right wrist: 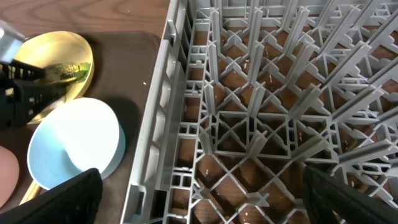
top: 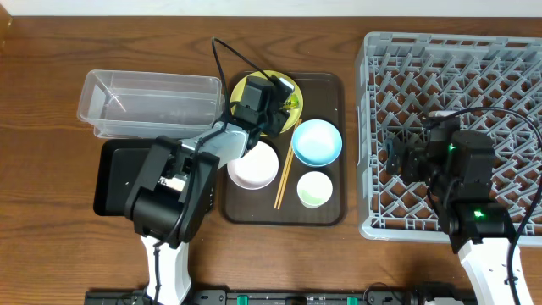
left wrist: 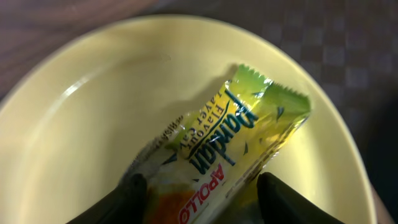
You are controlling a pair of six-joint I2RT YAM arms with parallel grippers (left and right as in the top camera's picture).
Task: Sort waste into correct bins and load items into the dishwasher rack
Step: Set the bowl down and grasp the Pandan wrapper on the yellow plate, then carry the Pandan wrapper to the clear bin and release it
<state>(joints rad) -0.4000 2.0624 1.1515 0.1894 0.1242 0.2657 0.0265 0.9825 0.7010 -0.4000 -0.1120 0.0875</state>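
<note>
**Left gripper (left wrist: 202, 190) astride the wrapper (left wrist: 236, 134)**

Closest on my left wrist feed, the wrapper lies slantwise in the yellow plate (left wrist: 81, 124), print facing up. My two dark fingers (left wrist: 127, 199) stand apart, one at each side of its near end. The jaws are open around it, and I cannot tell whether the pads touch the film. The wrapper rests on the plate, not lifted.

From overhead, I see the plate at the back left of the brown tray (top: 332, 213), with my left arm reaching over it. On the same tray the blue bowl (top: 317, 141) sits just right of the plate and the white bowl (top: 254, 167) in front of it. The cup (top: 314, 189) is at the front right, and the chopsticks (top: 284, 178) lie between white bowl and cup. Left of the brown tray stands the tub (top: 148, 102), with the black tray (top: 114, 178) in front of it, partly under my arm.

My right gripper (right wrist: 202, 199) hangs over the left part of the rack (top: 366, 135), jaws spread wide and holding nothing. The rack stands just right of the brown tray.
</note>
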